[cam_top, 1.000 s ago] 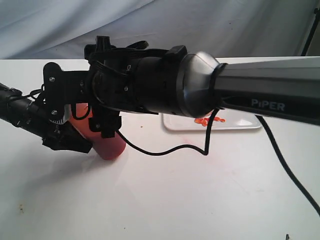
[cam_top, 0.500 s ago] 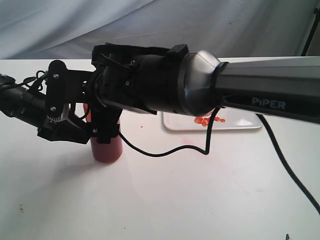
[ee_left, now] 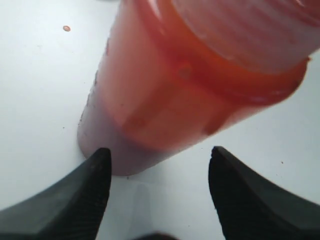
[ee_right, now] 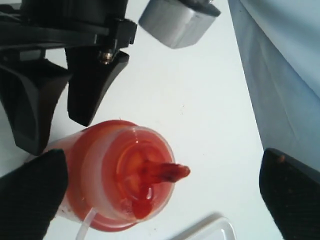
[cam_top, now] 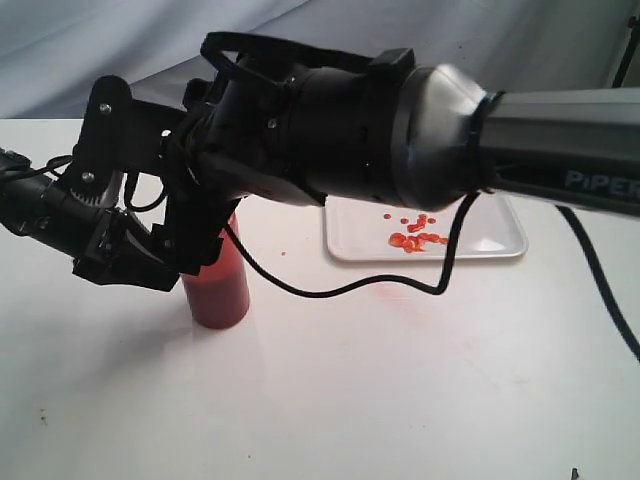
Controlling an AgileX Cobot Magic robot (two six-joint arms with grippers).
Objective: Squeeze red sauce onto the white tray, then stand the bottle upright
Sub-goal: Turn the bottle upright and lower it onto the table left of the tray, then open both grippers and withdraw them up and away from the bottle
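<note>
We see the translucent red-orange plastic squeeze bottle [cam_top: 217, 290] standing upright on the white table [cam_top: 400, 400], well apart from the flat, glossy white plastic tray [cam_top: 500, 243] with rounded corners that lies further right. On that tray sits the glossy red sauce [cam_top: 412, 240], a cluster of small drops and blobs near its front rim. The left gripper [ee_left: 157, 157] is level with the bottle's darker base, its two black fingers [ee_left: 90, 190] spread apart on either side; we see bare table between the bottle and one finger, and cannot tell whether the other touches it. The right gripper [ee_right: 162, 167] hangs over the bottle's pointed red nozzle [ee_right: 167, 172], its jaws wide apart and closed on nothing. From the exterior view the right arm reaches across the middle, trailing a thin black cable [cam_top: 340, 290] over the table. A small red speck [cam_top: 284, 253] lies on the table between bottle and tray.
</note>
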